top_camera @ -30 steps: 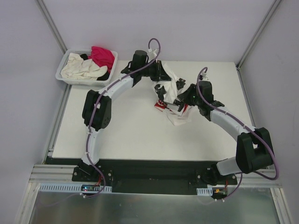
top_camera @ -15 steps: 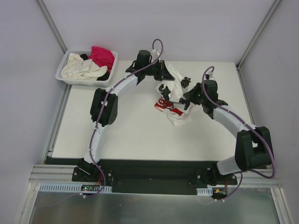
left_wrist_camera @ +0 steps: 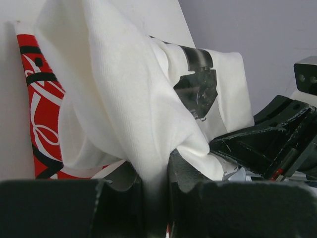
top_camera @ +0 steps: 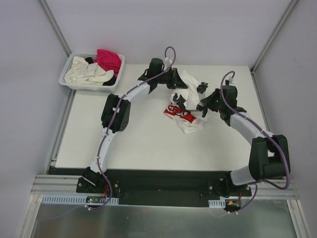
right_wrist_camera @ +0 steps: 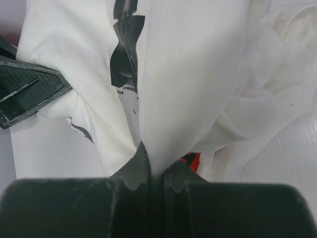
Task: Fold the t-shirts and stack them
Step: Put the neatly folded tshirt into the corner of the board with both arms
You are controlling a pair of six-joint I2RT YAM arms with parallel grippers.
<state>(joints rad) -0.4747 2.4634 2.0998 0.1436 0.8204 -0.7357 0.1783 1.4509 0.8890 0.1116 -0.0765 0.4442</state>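
Observation:
A white t-shirt with red Coca-Cola-style print (top_camera: 184, 111) lies crumpled on the table's back middle, part of it lifted between both grippers. My left gripper (top_camera: 179, 82) is shut on its far white edge; in the left wrist view the cloth (left_wrist_camera: 124, 99) rises from between the jaws. My right gripper (top_camera: 204, 105) is shut on its right side; in the right wrist view the white cloth (right_wrist_camera: 188, 74) is pinched between the jaws. The red print shows in the left wrist view (left_wrist_camera: 42, 109) and the right wrist view (right_wrist_camera: 190, 159).
A white slotted basket (top_camera: 69, 84) at the table's back left holds cream (top_camera: 86, 72), magenta (top_camera: 109, 59) and black shirts. The white table (top_camera: 124, 139) ends at a black rail in front. Grey walls close the sides.
Both grippers have moved right with the shirt in them, the left one also slightly forward and down. The cloth between them has come down and spread wider, and the red print lies more open.

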